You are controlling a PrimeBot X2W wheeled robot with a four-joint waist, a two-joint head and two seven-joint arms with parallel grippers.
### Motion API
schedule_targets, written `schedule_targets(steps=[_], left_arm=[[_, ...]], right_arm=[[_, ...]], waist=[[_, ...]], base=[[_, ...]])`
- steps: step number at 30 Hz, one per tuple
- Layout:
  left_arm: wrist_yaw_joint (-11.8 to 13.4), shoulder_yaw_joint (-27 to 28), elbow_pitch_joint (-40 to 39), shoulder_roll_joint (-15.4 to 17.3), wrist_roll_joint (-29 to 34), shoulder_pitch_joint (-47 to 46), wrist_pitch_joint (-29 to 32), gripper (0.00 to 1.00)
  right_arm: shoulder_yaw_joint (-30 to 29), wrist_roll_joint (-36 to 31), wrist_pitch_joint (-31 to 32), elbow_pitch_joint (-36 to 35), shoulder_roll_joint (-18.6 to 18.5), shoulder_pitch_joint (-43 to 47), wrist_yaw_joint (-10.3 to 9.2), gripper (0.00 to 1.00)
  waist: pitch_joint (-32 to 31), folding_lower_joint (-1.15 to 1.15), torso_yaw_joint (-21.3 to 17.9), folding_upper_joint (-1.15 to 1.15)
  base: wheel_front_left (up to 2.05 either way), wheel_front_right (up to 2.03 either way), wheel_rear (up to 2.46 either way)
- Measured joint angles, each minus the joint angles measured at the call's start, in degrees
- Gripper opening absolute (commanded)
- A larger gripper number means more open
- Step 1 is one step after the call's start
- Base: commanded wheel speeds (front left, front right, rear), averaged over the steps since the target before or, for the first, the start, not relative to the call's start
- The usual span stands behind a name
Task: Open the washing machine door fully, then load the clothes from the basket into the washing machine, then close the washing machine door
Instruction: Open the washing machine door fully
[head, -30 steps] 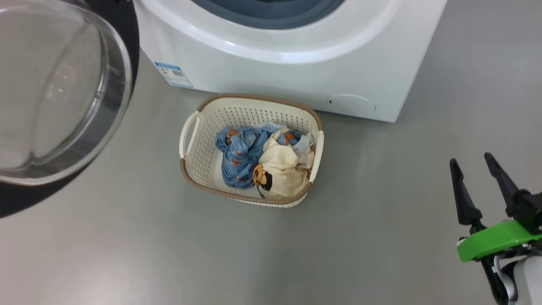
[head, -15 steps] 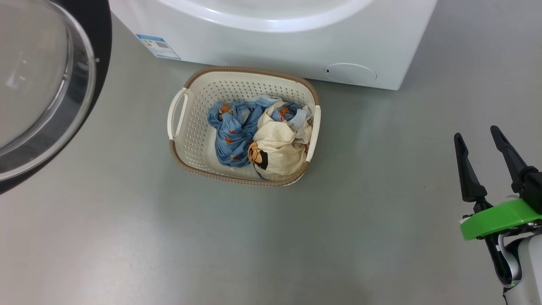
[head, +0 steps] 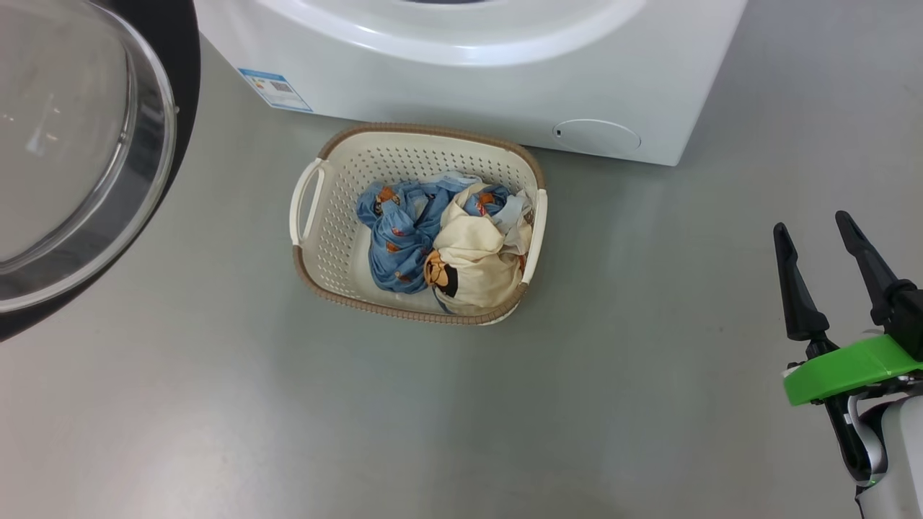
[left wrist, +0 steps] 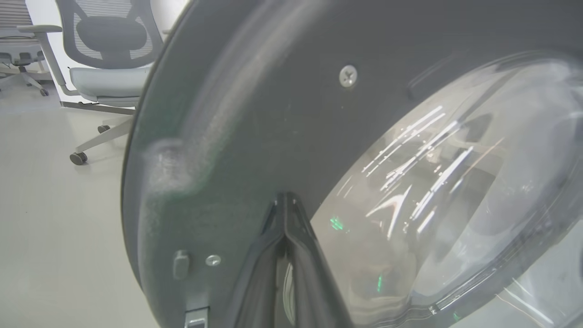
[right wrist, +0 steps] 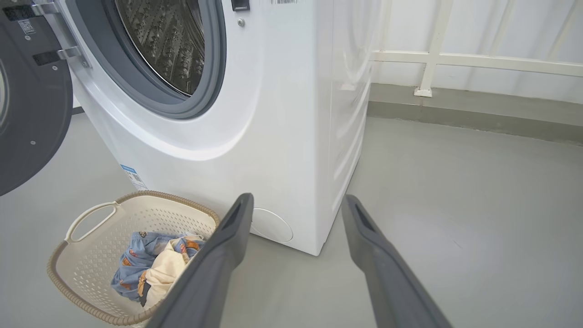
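Two garments (head: 440,241) in the basket (head: 339,216); left hand (left wrist: 286,200) pinched at the door (left wrist: 273,91); right hand (head: 810,221) wide, empty

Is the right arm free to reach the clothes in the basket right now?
Probably yes: the right gripper is open, only floor lies between it and the basket, the clothes lie uncovered, and the door stands off to the left.

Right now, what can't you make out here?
Left gripper contact: in the left wrist view its shut tips are close before the washing machine door; touching or not is unclear.
Drum contents: the right wrist view's top edge cuts it off.
Clothes count: bunched together in the basket; the right gripper finger hides part in the right wrist view.
Blue label: text too small.
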Motion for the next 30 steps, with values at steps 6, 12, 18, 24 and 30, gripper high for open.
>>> schedule_targets(steps=[6, 12, 18, 24, 30], left_arm=[[-0.04, -1.12, -2.23, -0.63, -0.46, 1.55, -0.01, 0.00], [-0.04, -4.66, -6.58, -2.26, -3.25, 7.34, 0.00, 0.28], [-0.04, -9.87, -11.07, -4.19, -8.09, 12.89, 0.00, 1.00], [-0.04, -14.93, -16.26, -4.94, -10.56, 19.15, 0.00, 1.00], [-0.04, -20.13, -22.69, -5.22, -11.43, 24.91, 0.00, 1.00]], right_arm=[[0.14, 0.00, 0.00, 0.32, 0.03, 0.01, 0.00, 1.00], [0.60, 0.13, 0.00, 0.57, 0.79, 0.25, 0.00, 1.00], [0.60, 0.27, -0.01, 0.88, 1.29, 1.69, 0.00, 1.00], [0.53, 0.82, -0.01, 0.92, 2.09, 2.73, 0.00, 1.00], [0.16, 0.88, -0.01, 0.82, 3.23, 3.86, 0.00, 1.00]], waist=[[-1.11, 0.00, 0.10, 0.00], [-3.19, 0.00, -0.15, 0.00], [-5.22, 0.00, -0.12, 0.00], [-7.54, 0.00, -0.19, 0.00], [-9.39, 0.00, -1.43, 0.00]], base=[[0.00, 0.00, 0.00], [0.00, 0.00, 0.00], [0.00, 0.00, 0.00], [0.00, 0.00, 0.00], [0.00, 0.00, 0.00]])
